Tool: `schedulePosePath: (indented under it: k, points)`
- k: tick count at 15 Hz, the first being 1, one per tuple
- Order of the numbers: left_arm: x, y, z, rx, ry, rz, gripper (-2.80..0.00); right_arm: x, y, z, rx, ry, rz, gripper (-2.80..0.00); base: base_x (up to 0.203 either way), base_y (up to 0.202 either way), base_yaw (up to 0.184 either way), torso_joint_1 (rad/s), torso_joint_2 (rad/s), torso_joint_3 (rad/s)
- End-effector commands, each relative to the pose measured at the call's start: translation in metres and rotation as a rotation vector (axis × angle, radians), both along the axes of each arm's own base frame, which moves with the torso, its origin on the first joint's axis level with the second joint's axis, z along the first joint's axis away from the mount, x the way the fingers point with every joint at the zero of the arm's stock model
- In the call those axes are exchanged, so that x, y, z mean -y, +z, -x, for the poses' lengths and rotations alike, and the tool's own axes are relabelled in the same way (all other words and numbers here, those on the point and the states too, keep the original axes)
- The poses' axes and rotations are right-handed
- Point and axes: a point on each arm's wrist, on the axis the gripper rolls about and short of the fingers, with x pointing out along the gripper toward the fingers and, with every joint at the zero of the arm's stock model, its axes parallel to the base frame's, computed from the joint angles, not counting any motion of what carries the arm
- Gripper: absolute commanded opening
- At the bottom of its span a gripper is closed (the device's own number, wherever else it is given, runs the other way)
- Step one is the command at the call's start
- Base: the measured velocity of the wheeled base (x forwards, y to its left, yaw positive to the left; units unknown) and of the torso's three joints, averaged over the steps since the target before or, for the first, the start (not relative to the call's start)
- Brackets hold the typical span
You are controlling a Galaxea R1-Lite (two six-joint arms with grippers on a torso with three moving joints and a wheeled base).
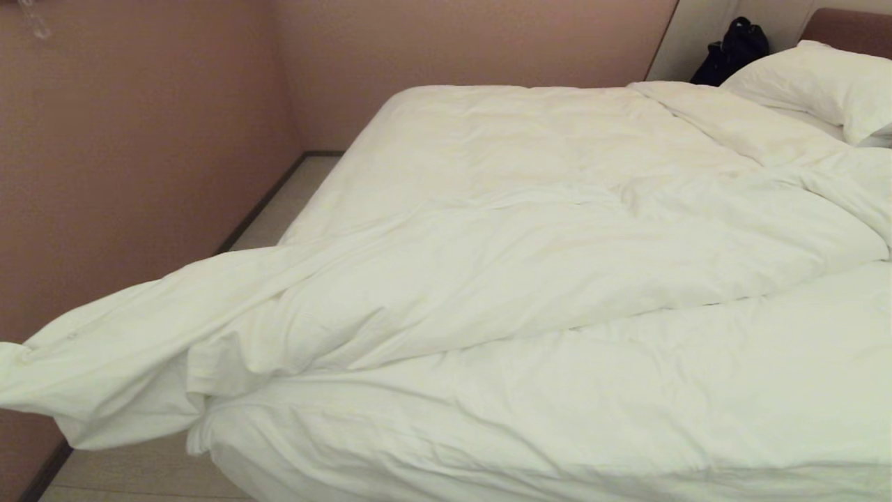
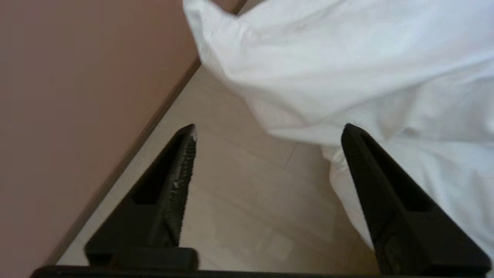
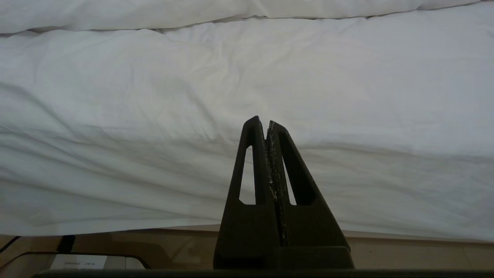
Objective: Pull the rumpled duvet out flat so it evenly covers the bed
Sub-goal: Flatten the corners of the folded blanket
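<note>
Duvet (image 1: 529,237): thick, white, puffy, softly creased, spread over most of the bed (image 1: 230,460). One corner trails off the bed's end, hanging over floor just ahead of the left gripper (image 2: 268,129), whose fingers stand wide apart, clear of the cloth.

A bedroom, of a home or a hotel, is indicated. A large bed (image 1: 446,453) dressed in a white duvet (image 1: 529,258) is set near plain pinkish-brown walls (image 1: 125,160), with a plump white pillow (image 1: 822,87) against a reddish-brown headboard (image 1: 847,28). Pale flooring (image 1: 293,202) with a dark skirting strip is seen alongside, and a dark bag (image 1: 732,50) is placed by the bedhead.
</note>
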Motion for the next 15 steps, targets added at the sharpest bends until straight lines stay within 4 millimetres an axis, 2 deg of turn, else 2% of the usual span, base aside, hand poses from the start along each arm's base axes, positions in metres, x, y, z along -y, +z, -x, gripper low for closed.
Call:
schedulePosePath:
  k: [1,5,9,10,11,13,15]
  points:
    - [0.0,0.016,-0.003,0.043,-0.052,-0.014,0.0,0.0,0.0,0.0,-0.001,0.001,0.001,-2.8,0.0,0.0,0.0,0.0,0.0,0.0]
    - [-0.003,0.04,-0.019,0.107,-0.35,0.056,0.0,0.0,0.0,0.0,-0.001,0.001,0.001,-2.8,0.0,0.0,0.0,0.0,0.0,0.0]
    - [-0.014,0.074,-0.053,0.168,-0.533,0.237,0.0,0.0,0.0,0.0,-0.001,0.001,0.001,-2.8,0.0,0.0,0.0,0.0,0.0,0.0]
    - [-0.013,0.08,-0.064,0.167,-0.583,0.271,-0.88,0.0,0.0,0.0,-0.001,0.001,0.001,-2.8,0.0,0.0,0.0,0.0,0.0,0.0]
    - [-0.012,0.085,-0.075,0.163,-0.627,0.293,-2.8,0.0,0.0,0.0,-0.001,0.001,0.001,-2.8,0.0,0.0,0.0,0.0,0.0,0.0]
    - [-0.007,0.091,-0.096,0.143,-0.702,0.323,-2.8,0.0,0.0,0.0,-0.001,0.001,0.001,-2.8,0.0,0.0,0.0,0.0,0.0,0.0]
    - [0.0,0.09,-0.133,0.084,-0.775,0.372,-2.8,0.0,0.0,0.0,-0.001,0.001,0.001,-2.8,0.0,0.0,0.0,0.0,0.0,0.0]
